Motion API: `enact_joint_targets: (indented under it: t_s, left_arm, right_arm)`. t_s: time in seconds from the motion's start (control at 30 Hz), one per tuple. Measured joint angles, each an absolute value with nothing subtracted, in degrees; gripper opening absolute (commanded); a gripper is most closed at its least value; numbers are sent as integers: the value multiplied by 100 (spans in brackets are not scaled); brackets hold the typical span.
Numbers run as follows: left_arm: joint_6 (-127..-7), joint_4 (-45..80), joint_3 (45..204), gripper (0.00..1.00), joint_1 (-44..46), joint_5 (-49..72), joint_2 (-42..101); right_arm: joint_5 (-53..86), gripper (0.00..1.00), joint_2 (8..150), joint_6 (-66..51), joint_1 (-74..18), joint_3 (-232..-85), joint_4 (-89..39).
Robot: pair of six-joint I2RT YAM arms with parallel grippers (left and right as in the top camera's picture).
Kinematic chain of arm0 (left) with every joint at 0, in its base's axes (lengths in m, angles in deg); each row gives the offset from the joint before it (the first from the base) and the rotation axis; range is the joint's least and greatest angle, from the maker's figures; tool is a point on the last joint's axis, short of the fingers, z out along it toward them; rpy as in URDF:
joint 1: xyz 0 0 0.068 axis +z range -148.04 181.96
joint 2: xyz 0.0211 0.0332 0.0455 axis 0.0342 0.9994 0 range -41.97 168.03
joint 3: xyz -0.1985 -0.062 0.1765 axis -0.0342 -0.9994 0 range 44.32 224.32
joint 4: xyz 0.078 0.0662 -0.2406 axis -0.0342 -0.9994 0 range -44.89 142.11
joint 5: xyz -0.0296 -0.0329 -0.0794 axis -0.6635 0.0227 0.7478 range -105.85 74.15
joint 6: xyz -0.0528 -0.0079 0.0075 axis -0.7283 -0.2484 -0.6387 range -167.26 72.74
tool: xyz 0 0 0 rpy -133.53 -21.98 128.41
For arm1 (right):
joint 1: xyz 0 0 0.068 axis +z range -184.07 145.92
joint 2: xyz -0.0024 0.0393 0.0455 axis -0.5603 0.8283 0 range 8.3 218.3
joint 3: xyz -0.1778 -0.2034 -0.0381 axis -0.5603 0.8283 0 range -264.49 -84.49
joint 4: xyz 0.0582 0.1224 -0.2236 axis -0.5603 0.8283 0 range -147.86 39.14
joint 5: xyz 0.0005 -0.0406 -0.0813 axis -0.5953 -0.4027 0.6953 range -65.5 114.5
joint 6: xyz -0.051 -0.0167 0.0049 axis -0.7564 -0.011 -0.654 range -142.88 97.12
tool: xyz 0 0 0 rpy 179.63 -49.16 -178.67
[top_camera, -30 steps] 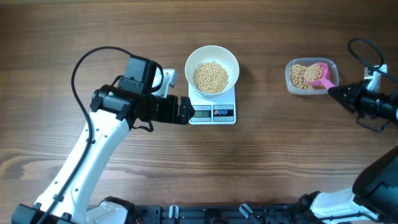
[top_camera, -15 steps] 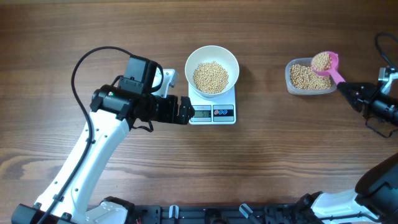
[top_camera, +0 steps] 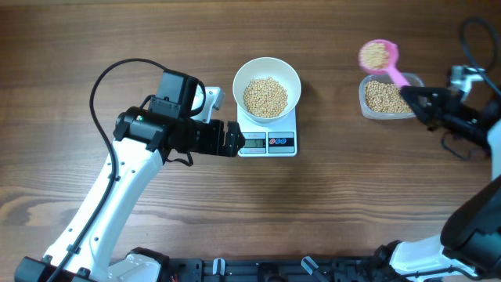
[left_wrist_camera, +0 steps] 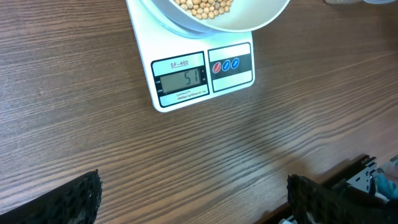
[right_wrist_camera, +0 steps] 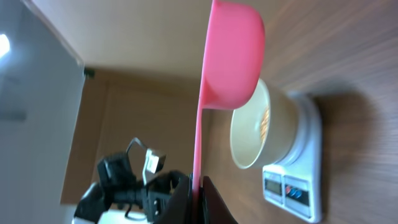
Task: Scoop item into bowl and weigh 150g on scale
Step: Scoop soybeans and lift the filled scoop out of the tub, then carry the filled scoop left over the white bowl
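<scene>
A white bowl (top_camera: 238, 77) holding tan beans (top_camera: 264, 97) stands on the white scale (top_camera: 268, 143). In the left wrist view the scale's display (left_wrist_camera: 181, 79) reads 51, with the bowl's rim (left_wrist_camera: 249, 25) above it. My right gripper (top_camera: 409, 94) is shut on the handle of a pink scoop (top_camera: 379, 55), which is filled with beans and hangs above the table just beyond the clear tub's far left corner. The right wrist view shows the scoop (right_wrist_camera: 233, 56) from below, its handle pinched in the right gripper (right_wrist_camera: 200, 190). My left gripper (top_camera: 233, 141) stands open beside the scale's left front, holding nothing.
The clear plastic tub (top_camera: 363, 100) with more beans (top_camera: 383, 96) sits right of the scale. The left arm (top_camera: 149, 129) reaches in from the lower left. Cables loop near both arms. Bare wooden table lies between the scale and the tub.
My right gripper has lifted the scoop, full of beans, out of the tub and carried it left and toward the far side. The left arm has not moved.
</scene>
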State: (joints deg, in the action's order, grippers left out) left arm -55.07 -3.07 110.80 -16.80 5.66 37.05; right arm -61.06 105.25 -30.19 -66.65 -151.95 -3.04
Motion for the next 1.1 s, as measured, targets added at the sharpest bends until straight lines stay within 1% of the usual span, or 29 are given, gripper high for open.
enact_joint_targets:
  t_s: [0.17,0.3,0.5,0.57,0.6,0.67,0.83,1.1]
  left_arm:
    - [-5507,-307,11080,100,-1680,566,3705]
    - [-5507,-307,11080,100,-1680,566,3705]
    - [-5510,-303,11080,100,-1680,566,3705]
    - [-5507,-300,11080,100,-1680,569,3705]
    - [-5507,-303,11080,100,-1680,569,3705]
    - [-5507,-305,11080,100,-1680,569,3705]
    - [-5507,-303,11080,100,-1680,566,3705]
    - [-5507,-305,11080,100,-1680,569,3705]
  right_arm:
    - [-5907,4,10522,-2964,-5714,-15195,-363]
    - [-5739,5,10522,-2647,-5133,-15191,-791]
    - [-5057,5,10387,-1685,-4322,-15136,-2327]
    - [-4714,4,10125,-1141,-4042,-15132,-2972]
    - [-4497,4,9915,-1054,-3887,-15134,-3315]
    - [-4172,5,9633,-853,-3697,-15134,-3580]
    - [-3459,5,9401,-813,-3277,-15134,-3626]
    - [-2030,5,9401,-1404,-2639,-15134,-3215]
